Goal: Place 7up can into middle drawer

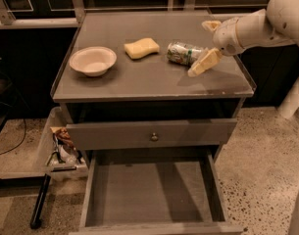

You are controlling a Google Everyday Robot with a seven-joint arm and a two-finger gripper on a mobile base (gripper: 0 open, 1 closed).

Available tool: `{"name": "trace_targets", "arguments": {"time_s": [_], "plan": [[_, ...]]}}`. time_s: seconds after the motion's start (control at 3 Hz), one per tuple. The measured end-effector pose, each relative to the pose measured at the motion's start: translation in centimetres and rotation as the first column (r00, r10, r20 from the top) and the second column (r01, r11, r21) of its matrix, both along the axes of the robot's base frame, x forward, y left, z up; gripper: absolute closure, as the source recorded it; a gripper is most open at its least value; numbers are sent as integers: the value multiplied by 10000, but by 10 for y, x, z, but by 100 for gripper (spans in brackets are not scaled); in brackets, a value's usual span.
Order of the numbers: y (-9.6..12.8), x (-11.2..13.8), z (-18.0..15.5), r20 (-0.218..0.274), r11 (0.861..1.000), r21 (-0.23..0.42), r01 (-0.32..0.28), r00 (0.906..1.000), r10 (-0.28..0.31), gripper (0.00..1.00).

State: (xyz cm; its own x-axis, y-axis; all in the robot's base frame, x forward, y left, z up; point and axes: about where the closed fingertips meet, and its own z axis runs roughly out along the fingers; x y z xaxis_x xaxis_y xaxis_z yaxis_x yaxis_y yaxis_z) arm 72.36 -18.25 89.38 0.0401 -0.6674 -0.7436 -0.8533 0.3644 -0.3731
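The 7up can (pixel 183 53) lies on its side on the cabinet top (pixel 139 80), right of centre. My gripper (pixel 208 44) is open and comes in from the right. One finger sits behind the can's right end and the other in front of it, close to the can. I cannot tell whether they touch it. The middle drawer (pixel 149 195) is pulled out below, with a bare grey floor.
A yellow sponge (pixel 141 48) lies just left of the can. A white bowl (pixel 92 60) stands at the left. A closed drawer front with a round knob (pixel 153 136) sits above the open drawer. A bin of clutter (pixel 61 148) is on the floor at the left.
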Motion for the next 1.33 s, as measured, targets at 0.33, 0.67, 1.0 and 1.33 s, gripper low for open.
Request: {"name": "trace_targets", "arguments": {"time_s": [0.33,0.67,1.0,1.33], "plan": [[3,17,-8,-335,9993,57,377,9987,-375,0],[8,29,-14,-681,9978,272,612,9959,-592,0],[12,35,-20,-1042,9954,602,742,9923,-677,0],[11,39,-29,-1590,9904,950,1001,9837,-841,0]]}}
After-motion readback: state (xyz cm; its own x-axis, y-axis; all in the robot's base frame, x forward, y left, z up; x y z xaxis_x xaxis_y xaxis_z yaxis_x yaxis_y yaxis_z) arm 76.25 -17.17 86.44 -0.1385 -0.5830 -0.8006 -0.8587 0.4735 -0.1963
